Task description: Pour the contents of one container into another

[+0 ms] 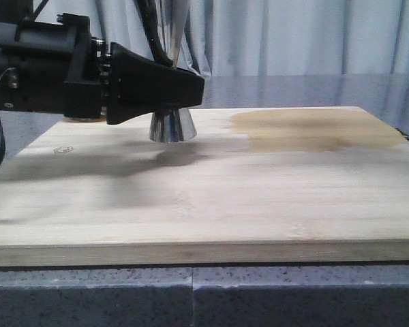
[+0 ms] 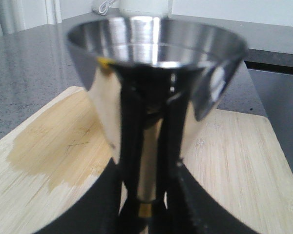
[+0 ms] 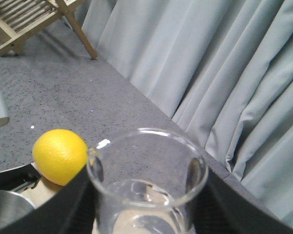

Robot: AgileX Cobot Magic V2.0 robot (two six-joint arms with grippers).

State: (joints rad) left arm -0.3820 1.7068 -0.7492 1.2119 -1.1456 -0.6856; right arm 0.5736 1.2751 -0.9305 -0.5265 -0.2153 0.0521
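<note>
Left gripper (image 1: 180, 88) clamps the steel jigger (image 1: 172, 125) just above the board (image 1: 259, 197); right gripper (image 3: 146, 204) grips the glass beaker (image 3: 147, 180) beside a lemon (image 3: 59, 155).

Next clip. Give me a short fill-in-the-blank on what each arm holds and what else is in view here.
1. The left gripper is closed around the narrow waist of the steel ____.
2. The right gripper holds a clear glass ____.
3. The yellow fruit beside the glass in the right wrist view is a ____.
4. The jigger is held above a wooden ____.

Missing words: jigger; beaker; lemon; board
</note>
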